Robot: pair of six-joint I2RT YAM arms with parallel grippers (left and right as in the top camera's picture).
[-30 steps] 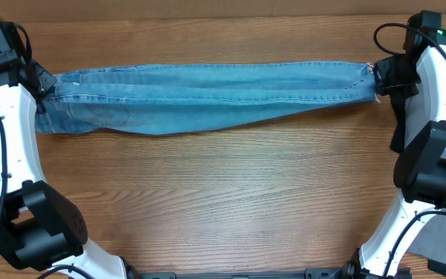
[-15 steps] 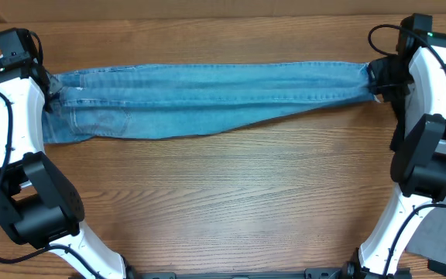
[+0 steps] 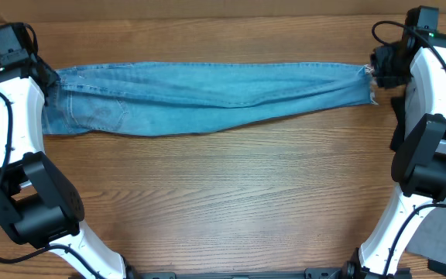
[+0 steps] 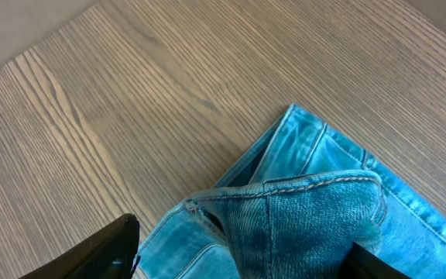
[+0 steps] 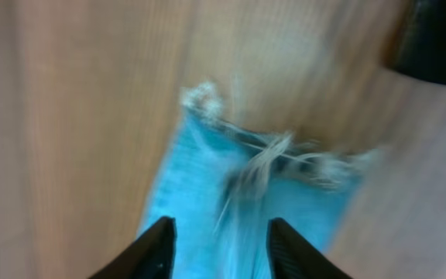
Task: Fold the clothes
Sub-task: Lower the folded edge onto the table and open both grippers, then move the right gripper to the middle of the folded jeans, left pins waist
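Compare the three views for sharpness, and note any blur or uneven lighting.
Overhead: sharp and evenly lit, jeans and table grain crisp, no glare. Left wrist: sharp too, stitching clear. Right wrist: heavily blurred, the frayed hem smeared, wood grain lost.

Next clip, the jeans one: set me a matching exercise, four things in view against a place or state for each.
Things:
1. waistband
2. frayed hem
3. table
4. left gripper

Places or states:
A. brown wood grain
B. lying at the right gripper
C. jaws standing apart
D. bunched up at the jeans' left end

Pairs: 1-D; 2-B; 3-A; 4-C
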